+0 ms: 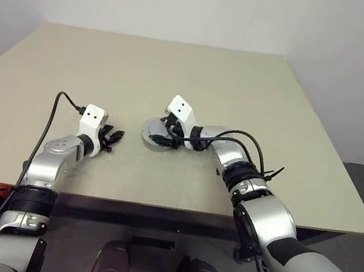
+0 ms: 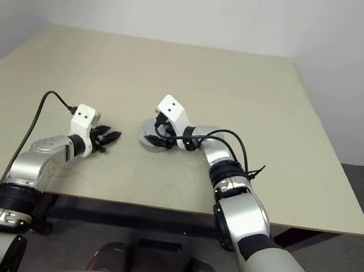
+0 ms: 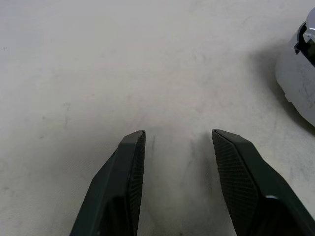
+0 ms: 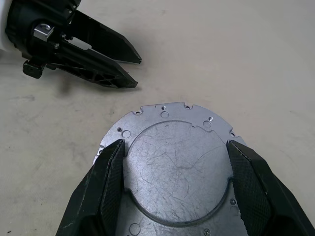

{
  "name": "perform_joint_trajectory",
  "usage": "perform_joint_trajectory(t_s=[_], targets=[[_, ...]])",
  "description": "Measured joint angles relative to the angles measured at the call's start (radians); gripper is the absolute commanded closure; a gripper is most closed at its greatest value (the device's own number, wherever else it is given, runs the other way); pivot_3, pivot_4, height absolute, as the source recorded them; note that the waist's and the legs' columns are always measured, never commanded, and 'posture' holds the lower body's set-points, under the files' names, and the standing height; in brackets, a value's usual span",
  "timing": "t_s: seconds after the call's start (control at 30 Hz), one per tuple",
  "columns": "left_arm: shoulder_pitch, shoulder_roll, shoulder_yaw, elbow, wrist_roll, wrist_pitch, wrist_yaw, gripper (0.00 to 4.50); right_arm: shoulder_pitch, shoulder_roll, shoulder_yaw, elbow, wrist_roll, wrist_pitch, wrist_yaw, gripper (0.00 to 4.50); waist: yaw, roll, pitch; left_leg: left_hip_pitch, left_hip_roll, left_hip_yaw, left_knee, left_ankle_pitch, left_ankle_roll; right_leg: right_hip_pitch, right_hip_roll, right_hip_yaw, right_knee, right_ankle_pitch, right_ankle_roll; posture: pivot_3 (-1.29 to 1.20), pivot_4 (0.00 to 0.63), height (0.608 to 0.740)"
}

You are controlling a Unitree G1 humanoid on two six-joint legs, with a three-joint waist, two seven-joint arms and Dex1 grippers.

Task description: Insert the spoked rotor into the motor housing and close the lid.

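The motor housing (image 1: 148, 132) sits near the middle of the table as a round silver-grey piece. The lid (image 4: 177, 172), a scratched grey metal disc, lies flat over it. My right gripper (image 4: 176, 143) reaches over the lid from the right, one black finger at each side of the disc; I cannot tell whether they touch it. My left gripper (image 1: 114, 139) rests low over the table just left of the housing, open with nothing between its fingers (image 3: 130, 162). It also appears beyond the lid in the right wrist view. The spoked rotor is hidden.
The beige table (image 1: 258, 100) stretches far behind and to both sides of the housing. Its front edge (image 1: 156, 206) runs close below my arms. A black cable (image 1: 56, 115) loops from the left wrist.
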Motion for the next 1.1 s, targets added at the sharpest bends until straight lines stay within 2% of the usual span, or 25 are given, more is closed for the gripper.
perform_joint_trajectory(t_s=[0.83,0.97,1.1], targets=[[-0.009,-0.055,-0.021,-0.045,-0.012,0.035,0.007,2.23,-0.014,0.000,0.015,0.038,-0.023,-0.004,-0.014,1.34,0.001,0.000,-0.001,0.013,-0.002,0.000,-0.004,0.000,0.000,0.013,-0.001,0.000,-0.005,0.000,0.000,0.00,0.000,0.740],[-0.015,-0.055,-0.027,-0.045,-0.012,0.035,0.006,2.23,-0.014,-0.001,0.016,0.044,-0.023,-0.001,-0.004,0.04,0.001,0.000,-0.001,0.016,-0.002,0.000,-0.005,0.000,0.000,0.016,-0.001,0.000,-0.005,0.000,0.001,0.00,0.000,0.740],[-0.020,-0.055,-0.027,-0.046,-0.013,0.035,0.006,2.23,-0.013,-0.006,0.016,0.048,-0.023,-0.001,0.019,0.01,0.001,0.000,-0.001,0.020,-0.002,0.000,-0.006,0.000,0.000,0.018,-0.001,0.001,-0.005,-0.001,0.001,0.00,0.000,0.740]])
